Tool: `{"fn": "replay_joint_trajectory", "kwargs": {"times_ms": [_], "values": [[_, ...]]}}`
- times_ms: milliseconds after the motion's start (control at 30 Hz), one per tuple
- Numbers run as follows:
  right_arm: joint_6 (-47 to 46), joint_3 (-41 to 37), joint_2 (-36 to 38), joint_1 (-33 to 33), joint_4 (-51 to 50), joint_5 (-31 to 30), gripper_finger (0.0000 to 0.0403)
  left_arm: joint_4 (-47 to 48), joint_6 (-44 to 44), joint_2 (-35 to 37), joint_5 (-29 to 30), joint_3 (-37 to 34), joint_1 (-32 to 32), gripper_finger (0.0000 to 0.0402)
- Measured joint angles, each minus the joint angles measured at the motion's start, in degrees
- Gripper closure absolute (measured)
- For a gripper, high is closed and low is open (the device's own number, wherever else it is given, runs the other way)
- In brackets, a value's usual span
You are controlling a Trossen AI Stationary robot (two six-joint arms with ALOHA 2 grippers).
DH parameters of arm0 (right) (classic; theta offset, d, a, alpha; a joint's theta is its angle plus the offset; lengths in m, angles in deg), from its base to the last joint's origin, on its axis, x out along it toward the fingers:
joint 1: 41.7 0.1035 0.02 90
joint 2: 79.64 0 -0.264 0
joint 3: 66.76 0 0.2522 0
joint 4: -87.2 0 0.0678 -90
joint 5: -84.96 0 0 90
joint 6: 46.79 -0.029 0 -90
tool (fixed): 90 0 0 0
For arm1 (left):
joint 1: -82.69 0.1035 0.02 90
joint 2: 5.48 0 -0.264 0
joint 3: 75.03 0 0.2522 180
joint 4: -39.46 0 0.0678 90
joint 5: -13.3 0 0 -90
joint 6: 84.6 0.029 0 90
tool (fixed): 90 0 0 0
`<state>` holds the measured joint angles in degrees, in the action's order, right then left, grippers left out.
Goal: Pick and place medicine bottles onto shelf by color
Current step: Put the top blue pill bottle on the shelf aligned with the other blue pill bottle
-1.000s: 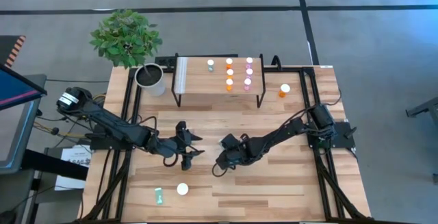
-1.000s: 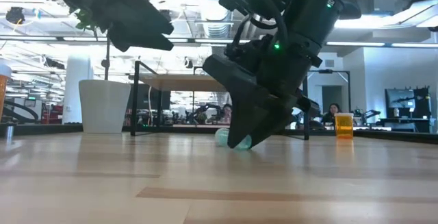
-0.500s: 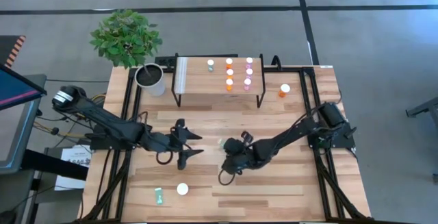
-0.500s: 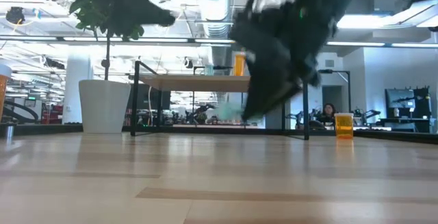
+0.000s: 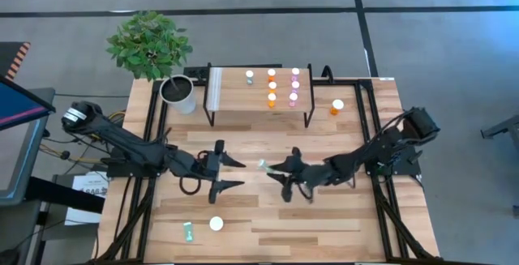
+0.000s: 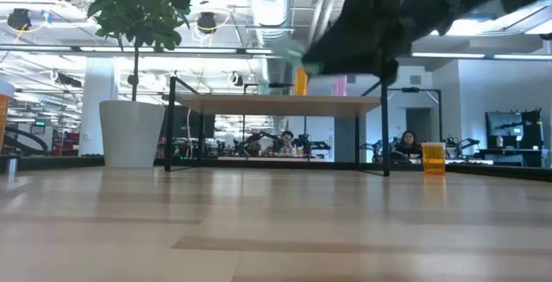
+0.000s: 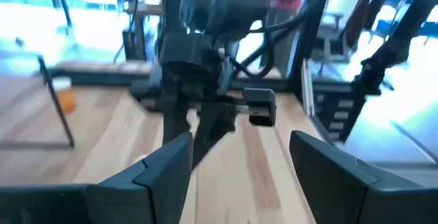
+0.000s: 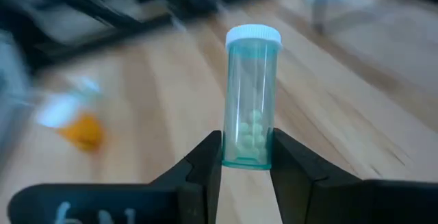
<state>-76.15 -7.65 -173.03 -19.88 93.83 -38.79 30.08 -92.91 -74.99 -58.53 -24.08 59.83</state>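
Above mid-table, short of the shelf (image 5: pixel 259 103), right gripper (image 5: pixel 271 166) was clamped on the base of a teal bottle (image 8: pixel 251 101), carry step; next needs a free spot by the shelf's teal bottle (image 5: pixel 250 76). Left gripper (image 5: pixel 231 173) hung agape, empty.

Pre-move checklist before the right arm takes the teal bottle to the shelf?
1. Grip: right gripper shut on the teal bottle, base pinched between the fingers. Ok.
2. Cap: white cap on the bottle. Ok.
3. Lift: bottle off the tabletop, seen high in the low view. Ok.
4. Drop spot: shelf has one teal bottle with bare board beside it. Ok.
5. Left gripper: open, empty, near the right gripper mid-table. Clearance cannot tell.
6. Remaining: orange bottle by the shelf, teal bottle lying at the front. Not ok.
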Motion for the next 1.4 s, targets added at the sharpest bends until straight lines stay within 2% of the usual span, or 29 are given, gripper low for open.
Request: {"fn": "replay_joint_trajectory", "kwargs": {"times_ms": [100, 167, 233, 367, 533, 733, 900, 1100, 1400], "values": [[7.6, -6.6, 1.1, -0.9, 18.2, 4.8, 0.0280, -3.9, 1.2, -2.0, -0.2, 0.0, 1.6, 0.0169], [12.2, -9.5, 1.1, -1.5, 28.6, 8.1, 0.0280, -6.3, 1.3, -4.2, -2.8, 0.0, 3.9, 0.0169], [14.5, -11.2, 1.3, -2.3, 34.5, 10.4, 0.0280, -9.0, 0.4, -5.6, -6.1, -0.1, 6.5, 0.0169], [14.9, -11.9, 1.2, -3.6, 35.2, 11.4, 0.0280, -13.9, -1.9, -7.0, -10.4, 0.0, 9.8, 0.0169], [15.8, -11.9, 1.2, -3.6, 35.0, 12.9, 0.0280, -14.0, -4.0, -7.7, -10.7, 0.0, 12.1, 0.0157], [16.3, -11.9, 1.2, -3.5, 35.8, 13.0, 0.0280, -16.0, -6.6, -12.9, -12.1, 1.0, 13.2, 0.0126], [16.3, -11.9, 1.2, -3.5, 35.8, 13.3, 0.0280, -17.8, -7.2, -17.0, -13.5, 2.9, 13.4, 0.0121], [16.0, -11.9, 1.2, -3.4, 35.8, 14.2, 0.0280, -18.0, -5.8, -17.8, -14.0, 3.6, 13.4, 0.0134], [15.9, -11.8, 1.2, -3.1, 35.5, 14.4, 0.0280, -19.5, -5.7, -17.7, -17.7, 3.6, 13.3, 0.0189]]}}
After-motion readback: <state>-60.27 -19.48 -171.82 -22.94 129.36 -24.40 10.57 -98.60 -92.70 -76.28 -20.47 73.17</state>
